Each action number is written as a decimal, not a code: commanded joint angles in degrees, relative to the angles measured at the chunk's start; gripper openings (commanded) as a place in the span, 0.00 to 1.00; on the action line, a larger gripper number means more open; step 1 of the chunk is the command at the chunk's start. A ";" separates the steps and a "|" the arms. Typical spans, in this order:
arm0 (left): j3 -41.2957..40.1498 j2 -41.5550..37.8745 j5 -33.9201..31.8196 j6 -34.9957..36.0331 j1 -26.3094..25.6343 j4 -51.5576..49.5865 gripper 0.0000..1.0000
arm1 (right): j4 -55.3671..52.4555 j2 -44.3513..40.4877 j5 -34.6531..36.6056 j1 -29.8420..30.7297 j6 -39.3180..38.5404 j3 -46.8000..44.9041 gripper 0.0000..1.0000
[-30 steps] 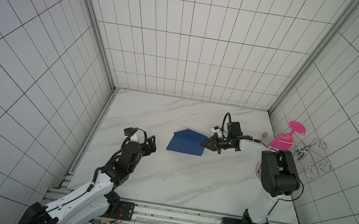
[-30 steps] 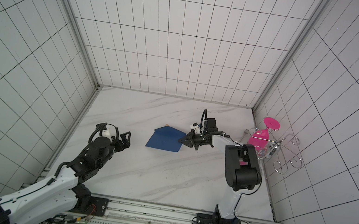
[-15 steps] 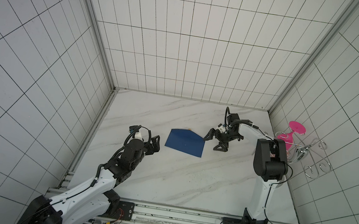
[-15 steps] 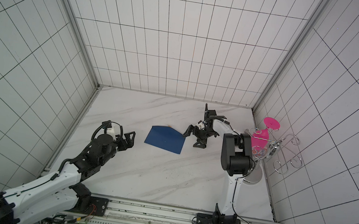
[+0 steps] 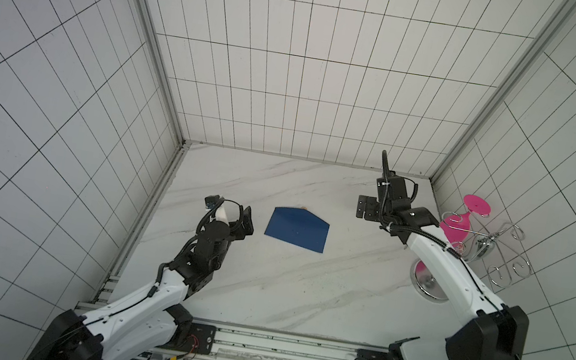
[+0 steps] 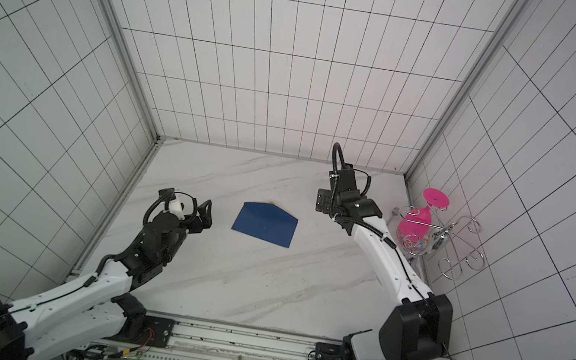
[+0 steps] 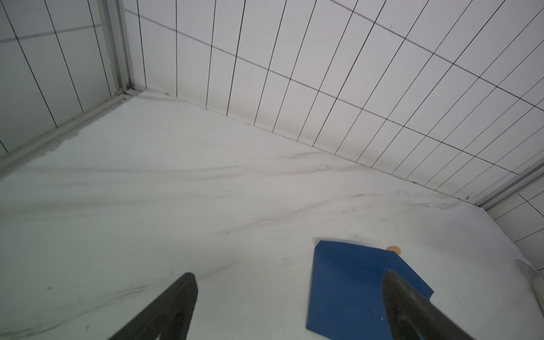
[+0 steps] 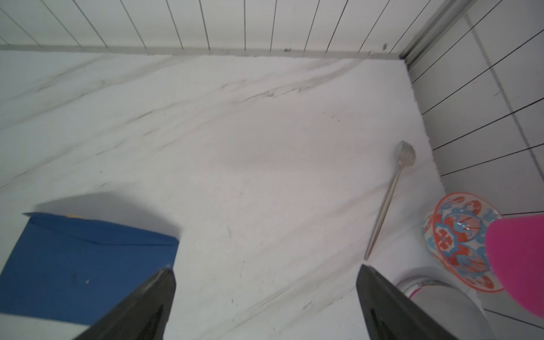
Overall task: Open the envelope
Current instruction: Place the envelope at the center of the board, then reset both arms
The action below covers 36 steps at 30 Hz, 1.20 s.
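In both top views the envelope (image 5: 297, 228) (image 6: 265, 223) lay flat near the middle of the tabletop (image 5: 260, 294). Its triangular flap pointed to 12 o'clock, with the gold seal (image 5: 303, 207) at the tip. The left end effector (image 5: 242, 224) stood just beside it at 9 o'clock, jaws wide apart and empty. The right end effector (image 5: 365, 211) was at 2 o'clock, well apart, equally wide and empty.

In the left wrist view the envelope (image 7: 353, 288) showed a crease where the flap left the body, and the gold seal (image 7: 393, 250) peeked out past the flap's tip.

In the right wrist view the envelope (image 8: 82, 265) lay untouched, near one finger of the right end effector (image 8: 265, 268).

By my judgement the flap was already turned out – the opening step looked finished, or nearly. The next move would call for keeping both arms clear of the paper, or for pressing the flap flat if it stood raised.
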 commanded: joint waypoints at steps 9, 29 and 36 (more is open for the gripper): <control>-1.98 18.06 -8.75 29.46 1.95 29.47 0.99 | 53.19 0.33 6.90 -8.86 -12.90 -33.61 0.96; -2.74 36.06 2.61 16.09 25.57 40.29 0.99 | 76.58 7.76 -6.22 -19.19 -7.54 -45.05 0.99; 0.82 39.41 8.72 18.57 26.32 38.28 0.99 | 77.59 8.03 -6.08 -19.19 -7.66 -45.25 0.99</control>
